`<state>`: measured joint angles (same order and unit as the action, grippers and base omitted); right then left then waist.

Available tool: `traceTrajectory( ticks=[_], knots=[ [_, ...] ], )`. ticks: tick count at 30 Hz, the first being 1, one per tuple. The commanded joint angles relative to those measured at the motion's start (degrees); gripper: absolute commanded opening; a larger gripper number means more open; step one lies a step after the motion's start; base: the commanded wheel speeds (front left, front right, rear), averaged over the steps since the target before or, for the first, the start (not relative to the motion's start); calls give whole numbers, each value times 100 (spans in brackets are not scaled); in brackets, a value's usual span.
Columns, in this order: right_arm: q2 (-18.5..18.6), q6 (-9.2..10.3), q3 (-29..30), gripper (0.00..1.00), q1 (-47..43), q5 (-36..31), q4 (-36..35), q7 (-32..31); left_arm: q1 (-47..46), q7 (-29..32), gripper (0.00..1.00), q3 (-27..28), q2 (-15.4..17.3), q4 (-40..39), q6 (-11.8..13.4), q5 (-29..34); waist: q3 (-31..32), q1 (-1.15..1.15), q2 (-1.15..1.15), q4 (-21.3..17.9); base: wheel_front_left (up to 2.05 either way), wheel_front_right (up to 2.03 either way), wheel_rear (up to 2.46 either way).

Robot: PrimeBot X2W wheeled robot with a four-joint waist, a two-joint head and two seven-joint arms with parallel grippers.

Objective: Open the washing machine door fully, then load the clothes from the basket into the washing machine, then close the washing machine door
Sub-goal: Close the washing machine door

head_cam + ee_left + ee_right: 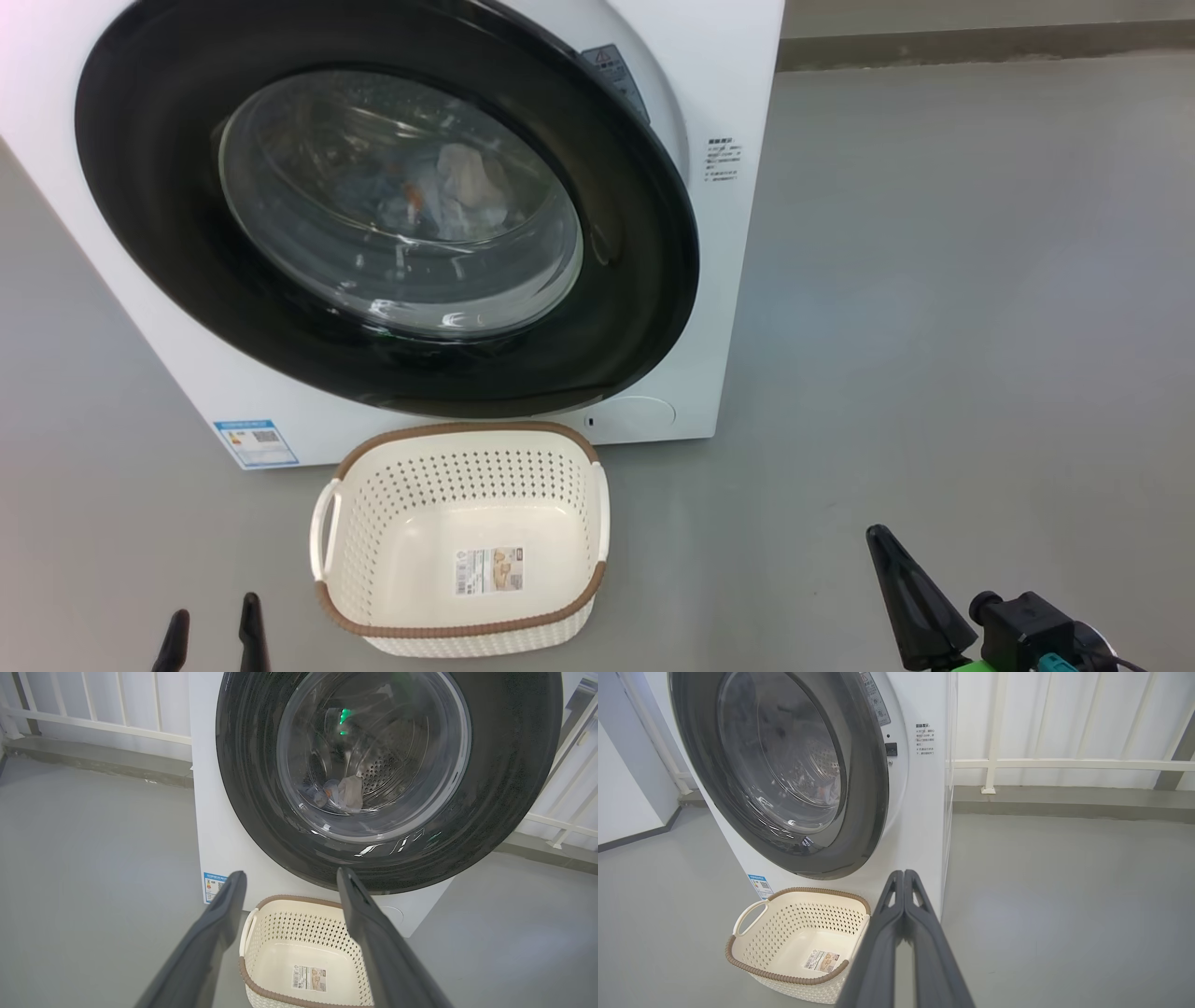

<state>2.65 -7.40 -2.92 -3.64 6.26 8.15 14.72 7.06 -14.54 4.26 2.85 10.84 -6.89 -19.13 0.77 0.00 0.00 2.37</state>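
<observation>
Glossy, stiff and slick, the washing machine door (635, 280) looks nearly shut over the clothes (457, 191) in the drum, behind the empty basket (467, 437), so push its latch-side rim with your right gripper (903, 873), fingers together, while your left gripper (290, 873) stands apart.

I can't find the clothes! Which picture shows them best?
The head view: the clothes look biggest there, cream and blue behind the washing machine door glass. The left wrist view shows them smaller, low in the drum. The right wrist view gives just a blurry sliver.
</observation>
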Motion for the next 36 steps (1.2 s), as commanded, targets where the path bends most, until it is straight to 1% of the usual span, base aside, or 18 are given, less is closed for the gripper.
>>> traceTrajectory(
  ticks=[1,9,11,14,18,22,26,28,31,36],
  knots=[
    [22,-9,-93,0,168,30,-93,28,-62,-46,100,201,19,-156,-37,73,-64,0,0,64,0,0,0],
    [22,-9,43,0,492,-1,56,28,-82,-46,100,185,43,-193,-52,62,-180,0,0,259,0,0,0],
    [22,-9,114,0,668,63,10,28,-85,-46,100,185,53,-201,-54,42,-233,0,0,314,0,0,0],
    [22,-9,105,0,1054,-20,-207,28,-99,-46,100,164,79,-209,-56,2,-328,0,0,386,0,0,0],
    [22,-9,-136,0,1684,-40,-682,28,-160,-46,100,100,163,-226,-58,-114,-515,0,0,479,0,0,0],
    [22,-9,-728,0,2269,-33,-831,28,-247,-46,100,-15,279,-236,-58,-268,-758,0,0,605,0,0,0],
    [22,-9,-1393,0,2740,-41,-476,28,-330,-46,100,-158,407,-248,-58,-449,-1034,0,0,794,0,0,0],
    [22,-9,-1591,0,2937,-98,-201,28,-365,-46,100,-212,476,-257,-59,-546,-1185,0,0,901,0,0,0],
    [22,-9,-1732,0,3209,-202,179,28,-423,-46,100,-253,590,-269,-59,-700,-1428,0,0,1056,0,0,0],
    [22,-9,-1674,0,3695,-453,630,28,-532,-46,100,-304,781,-232,-59,-934,-1795,0,0,1241,0,0,0]
  ],
)
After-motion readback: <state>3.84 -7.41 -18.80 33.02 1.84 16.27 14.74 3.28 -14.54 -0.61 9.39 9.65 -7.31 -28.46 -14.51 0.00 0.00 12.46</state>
